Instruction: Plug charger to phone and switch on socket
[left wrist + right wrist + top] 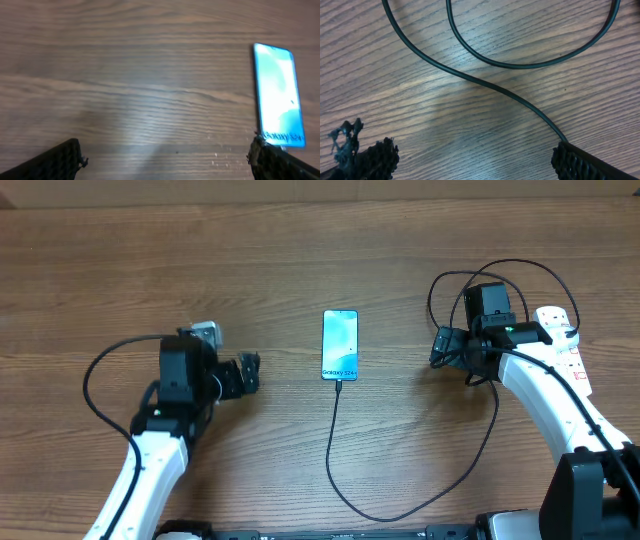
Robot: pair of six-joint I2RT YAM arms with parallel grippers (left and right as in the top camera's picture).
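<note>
Seemingly the charger (330, 442) sits plugged into the phone (340, 344).

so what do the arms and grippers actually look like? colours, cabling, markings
Both match: white link shells on the left arm and right arm, with black joint housings. A thin black arm cable loops out beside the left arm. The left gripper and right gripper are black; their fingers are rough-textured. No readable markings, only a small green spot on the right wrist.
</note>
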